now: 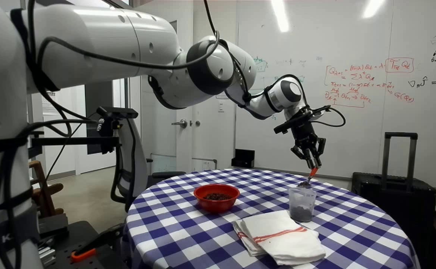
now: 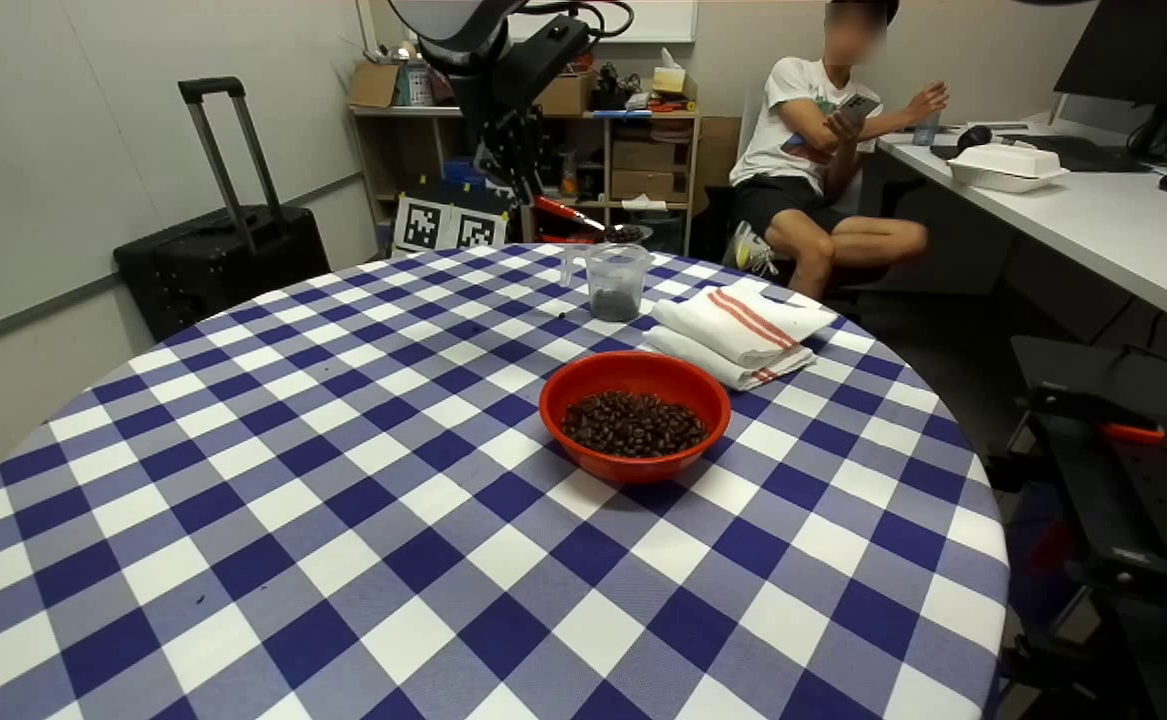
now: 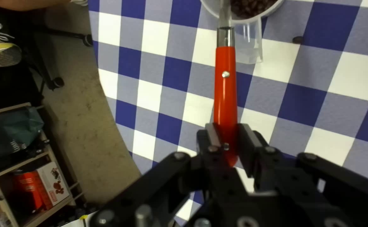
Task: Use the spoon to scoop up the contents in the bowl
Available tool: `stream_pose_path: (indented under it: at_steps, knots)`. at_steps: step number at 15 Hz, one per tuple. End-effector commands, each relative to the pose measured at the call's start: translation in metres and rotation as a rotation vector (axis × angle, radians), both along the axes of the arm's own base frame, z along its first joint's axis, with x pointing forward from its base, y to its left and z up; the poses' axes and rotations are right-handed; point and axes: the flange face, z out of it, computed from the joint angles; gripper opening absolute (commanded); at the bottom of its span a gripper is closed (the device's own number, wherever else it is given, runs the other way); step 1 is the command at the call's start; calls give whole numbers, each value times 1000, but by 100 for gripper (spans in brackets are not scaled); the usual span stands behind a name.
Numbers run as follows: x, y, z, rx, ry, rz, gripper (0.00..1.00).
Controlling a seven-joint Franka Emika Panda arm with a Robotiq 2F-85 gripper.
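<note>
Apparently scooped: spoon (image 3: 225, 91) carries dark beans (image 2: 625, 235) over the part-filled clear cup (image 2: 625, 268).
Gripper (image 3: 228, 134): narrow, pinching the red-handled spoon.
Red bowl (image 1: 216, 206): upright on the checked worktop (image 2: 503, 630), well apart from the cup, more beans (image 2: 633, 425) inside.
Likely left: emptying the spoon, perhaps further scoops.

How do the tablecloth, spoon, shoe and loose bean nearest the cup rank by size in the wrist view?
Tablecloth
Spoon
Shoe
Loose bean
By visible area; the frame crops all but the bean.
</note>
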Motion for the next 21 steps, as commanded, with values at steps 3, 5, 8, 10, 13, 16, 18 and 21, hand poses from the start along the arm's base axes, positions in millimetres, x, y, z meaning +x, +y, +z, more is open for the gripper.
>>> stream_pose_path:
  at_steps: [3,5,8,10,13,16,18,21]
  knots:
    - [12,19,-2,-193,-88,12,5]
    - [13,25,-3,-239,-100,16,5]
    - [16,31,-2,-318,-125,28,5]
    - [17,34,0,-382,-146,26,5]
    - [18,34,4,-454,-165,12,5]
    - [15,34,5,-441,-134,0,5]
    - [11,35,6,-376,-82,12,5]
    - [6,45,9,-277,-10,24,5]
